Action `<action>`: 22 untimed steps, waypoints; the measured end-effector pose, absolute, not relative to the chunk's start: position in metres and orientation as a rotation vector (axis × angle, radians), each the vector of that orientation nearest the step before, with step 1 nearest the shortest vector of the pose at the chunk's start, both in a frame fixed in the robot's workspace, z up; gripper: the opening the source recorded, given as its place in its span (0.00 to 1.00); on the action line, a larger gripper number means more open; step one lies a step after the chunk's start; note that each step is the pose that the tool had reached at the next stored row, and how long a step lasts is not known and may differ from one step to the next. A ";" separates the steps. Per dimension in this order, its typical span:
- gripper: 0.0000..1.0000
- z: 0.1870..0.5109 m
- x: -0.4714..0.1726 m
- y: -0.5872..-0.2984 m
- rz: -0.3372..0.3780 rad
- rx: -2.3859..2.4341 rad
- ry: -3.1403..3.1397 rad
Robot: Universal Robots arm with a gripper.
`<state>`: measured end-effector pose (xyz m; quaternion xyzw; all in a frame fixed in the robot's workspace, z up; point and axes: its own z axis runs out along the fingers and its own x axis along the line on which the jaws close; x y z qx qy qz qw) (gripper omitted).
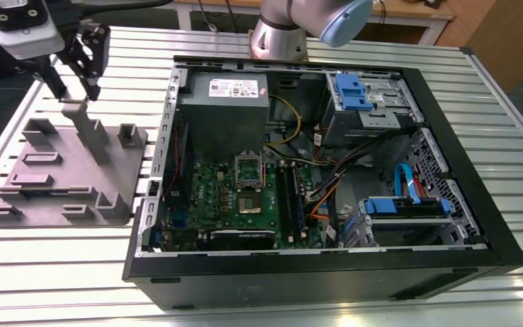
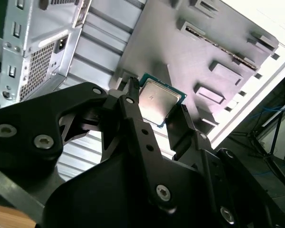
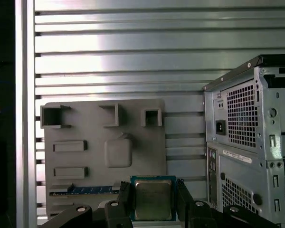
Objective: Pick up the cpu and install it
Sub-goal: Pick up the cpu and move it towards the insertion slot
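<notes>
The arm's gripper (image 1: pixel 73 95) hangs over the far end of the grey tray (image 1: pixel 54 199), at the exterior view's left, well apart from the open computer case (image 1: pixel 334 276). Its two black fingers (image 2: pixel 133 109) are clenched on the cpu (image 3: pixel 153 198), pinching opposite edges of the chip. In both wrist views the silver-grey metal top and thin green rim show between them. The cpu (image 2: pixel 157 99) appears to be lifted clear of the tray's surface, though whether any edge touches it cannot be told. The tray rests on the slatted aluminium table (image 1: pixel 62 272), just beside the case. Inside the case, the motherboard (image 1: pixel 248 201) lies flat, with the silver socket frame (image 1: pixel 248 165) near the power supply (image 1: pixel 225 116).
</notes>
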<state>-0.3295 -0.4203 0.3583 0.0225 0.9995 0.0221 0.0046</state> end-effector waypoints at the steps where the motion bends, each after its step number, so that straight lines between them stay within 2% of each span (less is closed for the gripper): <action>1: 0.47 0.358 -0.326 -0.420 0.069 0.071 3.131; 22: 0.47 0.358 -0.254 -0.420 0.069 0.071 3.144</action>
